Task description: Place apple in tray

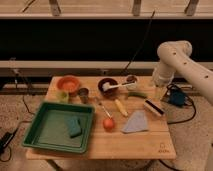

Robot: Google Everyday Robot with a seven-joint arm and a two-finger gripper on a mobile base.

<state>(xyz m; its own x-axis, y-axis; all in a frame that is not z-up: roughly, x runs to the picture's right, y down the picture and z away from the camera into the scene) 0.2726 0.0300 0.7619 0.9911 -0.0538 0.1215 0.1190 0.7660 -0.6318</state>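
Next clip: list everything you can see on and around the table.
table: 1, wooden, centre
tray: 1, dark green, table's front left
sponge: 1, teal, in tray
apple: 1, orange-red, right of tray
orange bowl: 1, orange, back left
dark bowl: 1, dark, back centre, with spoon
cup: 1, grey, by orange bowl
corn: 1, yellow, behind apple
cloth: 1, grey-blue, right of apple
brush: 1, pale, right edge
arm: 1, white, right side
gripper: 1, pale, above table's right edge
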